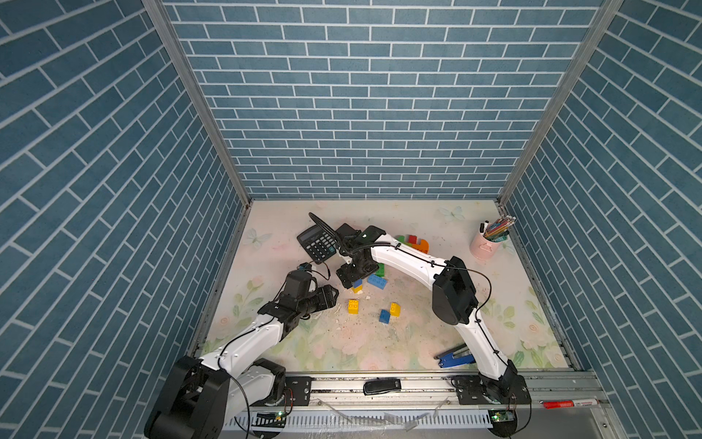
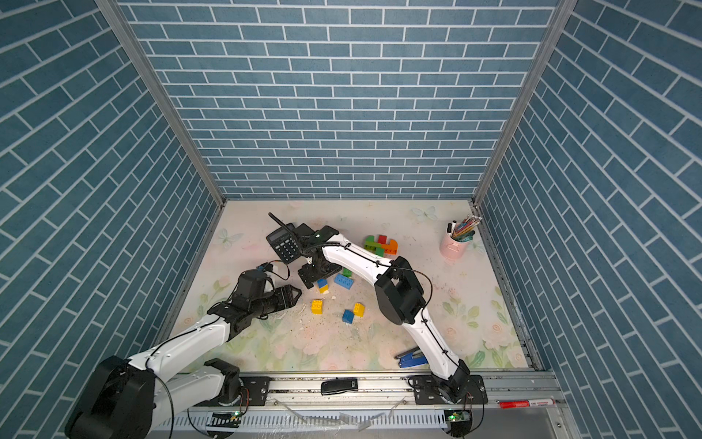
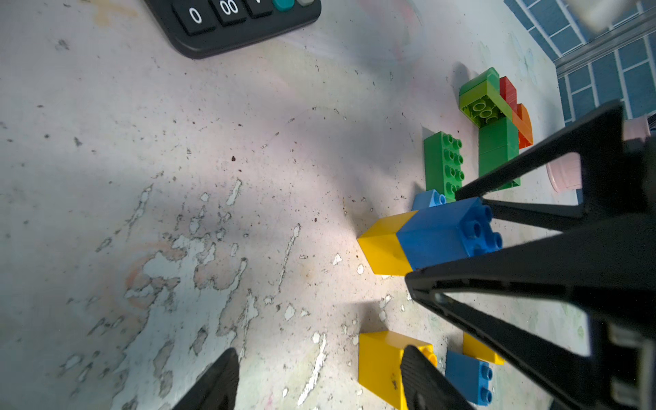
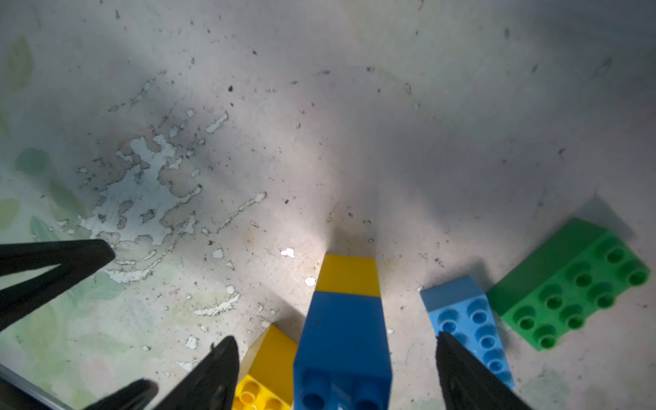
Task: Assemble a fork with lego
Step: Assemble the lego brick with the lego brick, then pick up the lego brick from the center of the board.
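Building is under way, and the step in hand looks like setting down a short stack. A blue-on-yellow stack (image 4: 345, 316) stands upright near the middle of the bench (image 1: 437, 342), studs up, on the near side of the calculator (image 1: 318, 243). The right gripper (image 4: 334, 340) hangs straight over it, its fingers apart with one on each side of the blue brick and a gap at both, so nothing is clamped. The left gripper (image 3: 319, 351) hovers low toward the left edge, fingers also apart and empty, pointing at the stack. Just beside the stack, on its right, lie a blue oblong brick (image 1: 377, 282) and a green oblong brick (image 1: 380, 270), both flat with studs up. Nearer the front edge sit a loose yellow brick (image 1: 353, 306) and a small yellow and blue pair (image 1: 390, 313) touching each other. Toward the far edge lies a joined piece (image 1: 414, 243) in green, lime, red and orange, which may be the pronged end. The fork is far from whole. The next move calls for the right arm to rise straight up so that neither finger clips the stack. One gripper then has to fetch a loose brick, line it up square over the studs and press it down while the stack is kept from tipping.
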Controlling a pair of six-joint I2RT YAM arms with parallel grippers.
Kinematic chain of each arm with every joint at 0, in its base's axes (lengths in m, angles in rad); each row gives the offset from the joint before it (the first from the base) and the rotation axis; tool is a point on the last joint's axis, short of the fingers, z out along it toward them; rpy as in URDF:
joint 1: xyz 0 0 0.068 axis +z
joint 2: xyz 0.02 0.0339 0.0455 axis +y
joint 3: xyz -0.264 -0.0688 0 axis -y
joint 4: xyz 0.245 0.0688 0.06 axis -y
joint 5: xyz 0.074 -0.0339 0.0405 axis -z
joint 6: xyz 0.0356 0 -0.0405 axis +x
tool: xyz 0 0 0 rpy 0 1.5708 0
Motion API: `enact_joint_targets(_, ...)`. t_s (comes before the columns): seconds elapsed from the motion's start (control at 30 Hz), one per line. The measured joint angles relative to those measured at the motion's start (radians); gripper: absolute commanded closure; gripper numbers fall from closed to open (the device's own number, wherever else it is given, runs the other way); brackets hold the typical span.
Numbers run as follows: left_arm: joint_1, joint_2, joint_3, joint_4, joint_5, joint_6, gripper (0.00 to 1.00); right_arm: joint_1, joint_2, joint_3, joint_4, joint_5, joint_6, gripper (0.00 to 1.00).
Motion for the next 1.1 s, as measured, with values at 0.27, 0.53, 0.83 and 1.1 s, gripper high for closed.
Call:
enact_joint_targets(0.27, -0.001, -0.023, 0.002, -0.009, -0.001, 0.000, 0.26, 0.001, -0.206, -0.255, 0.198, 0.039, 0.000, 0.16)
enact_joint_targets(0.53, -0.002, -0.073, 0.002, -0.044, -0.004, 0.003, 0.26, 0.014, -0.548, -0.653, 0.543, 0.083, 0.008, 0.10)
enact_joint_targets(0.83, -0.022, -0.072, 0.002, -0.046, -0.004, 0.010, 0.26, 0.011, -0.646, -0.955, 0.880, 0.164, -0.013, 0.10)
enact_joint_targets(1.1, -0.101, -0.040, 0.035, -0.051, -0.014, 0.035, 0.26, -0.046, -0.647, -0.955, 0.863, 0.145, -0.019, 0.15)
